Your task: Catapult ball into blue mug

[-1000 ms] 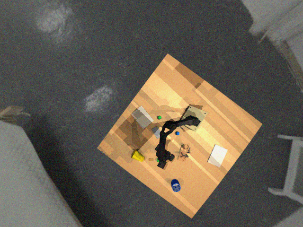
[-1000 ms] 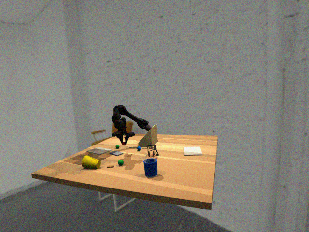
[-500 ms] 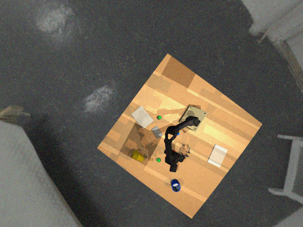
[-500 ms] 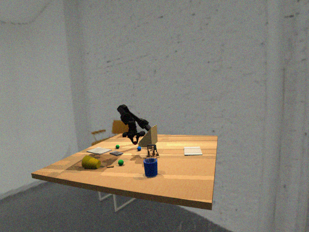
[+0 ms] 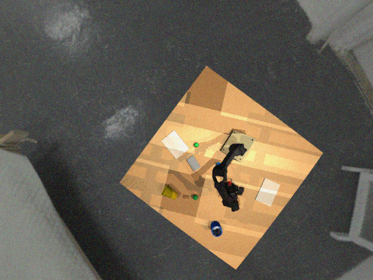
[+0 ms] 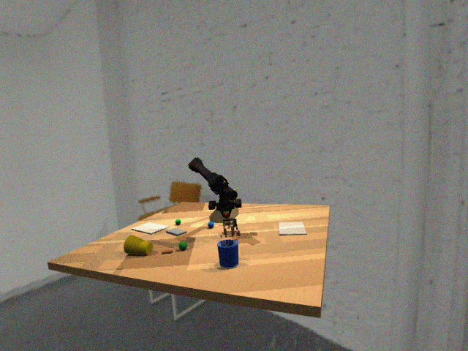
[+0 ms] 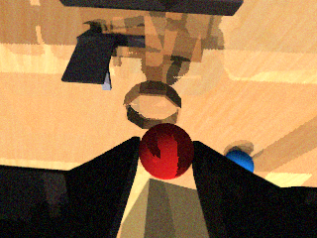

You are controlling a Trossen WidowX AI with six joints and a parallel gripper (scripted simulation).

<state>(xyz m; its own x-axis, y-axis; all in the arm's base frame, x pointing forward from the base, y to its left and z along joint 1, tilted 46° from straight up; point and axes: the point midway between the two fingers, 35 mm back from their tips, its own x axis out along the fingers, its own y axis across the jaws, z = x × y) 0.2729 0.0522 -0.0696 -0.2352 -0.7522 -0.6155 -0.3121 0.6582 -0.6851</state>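
Red ball: pinched in mid-air, above the counter and close to the catapult's ring-like cup; not seated there yet.
Claw: clamped on the red ball, one fingertip at either side.
Ball's feel: probably light and fairly stiff, judging by the round outline between the fingertips; surface perhaps slick, so liable to squirt out if gripped off-centre.
Ball's hold: best kept across the widest part, with just enough squeeze; to be let go low and gently, to avoid a bounce off the cup rim.
Catapult: looks spindly and likely light, prone to skid or tip if bumped; for aiming, best taken by a solid part of the frame, clear of the throwing arm and cup.
Blue mug: upright, well apart from the blue ball; best left untouched as target.
Catapult's aim: cannot tell from these angles.
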